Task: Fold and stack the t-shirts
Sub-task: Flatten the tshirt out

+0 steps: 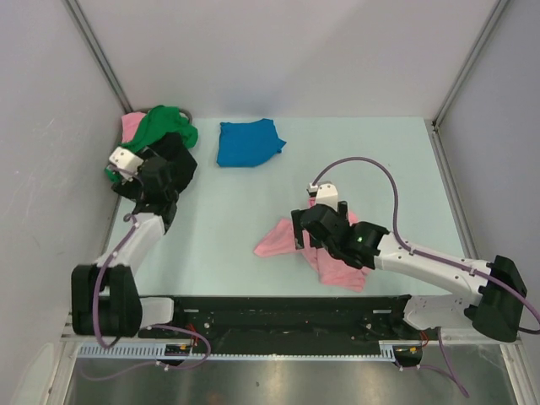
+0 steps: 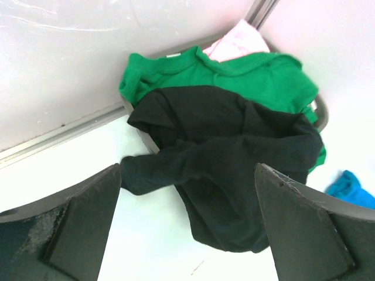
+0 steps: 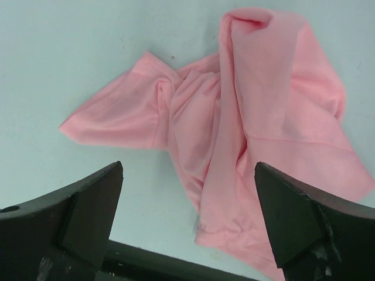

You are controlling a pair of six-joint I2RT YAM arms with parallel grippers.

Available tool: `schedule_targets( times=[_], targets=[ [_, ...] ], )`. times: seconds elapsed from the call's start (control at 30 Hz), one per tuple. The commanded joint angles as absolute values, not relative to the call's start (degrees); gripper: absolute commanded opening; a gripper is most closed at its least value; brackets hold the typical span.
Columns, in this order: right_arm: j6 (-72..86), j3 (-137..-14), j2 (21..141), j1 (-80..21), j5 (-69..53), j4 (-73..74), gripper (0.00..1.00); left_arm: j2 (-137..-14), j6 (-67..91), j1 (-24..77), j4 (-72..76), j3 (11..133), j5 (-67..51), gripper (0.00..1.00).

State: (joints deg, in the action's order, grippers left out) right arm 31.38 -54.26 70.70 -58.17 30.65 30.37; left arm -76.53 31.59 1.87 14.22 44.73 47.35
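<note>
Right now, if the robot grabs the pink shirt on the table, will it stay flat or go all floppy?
Probably floppy: the pink t-shirt already lies crumpled in soft folds, so it would likely droop from a pinch. It looks thin and light. Pushed, it would likely bunch up on the table rather than slide as one piece.

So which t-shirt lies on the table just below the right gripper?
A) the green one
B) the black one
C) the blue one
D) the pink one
D: the right wrist view shows the crumpled pink t-shirt on the table, seen between the open fingers of the right gripper.
</note>
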Motion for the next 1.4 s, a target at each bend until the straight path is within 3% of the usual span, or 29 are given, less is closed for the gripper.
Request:
schedule_targets(
  times=[0.0,0.27,0.43,0.73,0.83,0.87,0.93,0.97,1.1,1.2,1.37],
  targets=[
    [34.19,-56.25,69.34,-60.38,34.54,34.28,1.0,-67.51,32.27,3.51,12.13,41.84,45.79,1.0],
    [34.11,-56.16,70.84,-62.4,34.98,32.78,1.0,-71.35,28.48,5.96,8.17,46.67,37.54,1.0],
    [33.05,-56.16,72.15,-62.4,36.74,32.43,1.0,-83.48,27.33,8.53,8.09,52.79,34.46,1.0],
    [29.27,-56.07,77.34,-59.42,35.07,29.27,1.0,-102.9,31.19,5.64,2.73,68.97,39.55,1.0],
    [27.95,-56.16,79.36,-58.1,33.66,27.6,1.0,-103.89,35.85,2.56,0.53,70.57,36.31,0.79],
    [27.78,-56.16,79.8,-57.66,32.97,26.9,1.0,-103.8,37.16,1.94,0.44,70.66,35.43,0.56],
    [27.51,-56.08,80.94,-56.87,31.91,26.19,1.0,-103.54,37.7,1.06,-0.08,70.93,36.38,0.31],
    [27.51,-56.07,81.38,-56.78,31.21,25.67,1.0,-103.19,37.62,0.79,-1.22,71.01,36.73,0.01],
    [27.68,-56.16,82.26,-56.78,30.06,24.61,1.0,-99.68,36.04,-1.22,4.72,68.39,37.53,0.0],
    [27.86,-56.16,82.62,-56.78,29.27,24.08,1.0,-96.34,30.96,-1.93,18.95,60.93,40.77,0.0],
    [26.2,-56.16,84.19,-56.52,27.25,22.5,1.0,-98.26,27.59,-4.13,30.75,62.57,40.09,0.0]
  ],
)
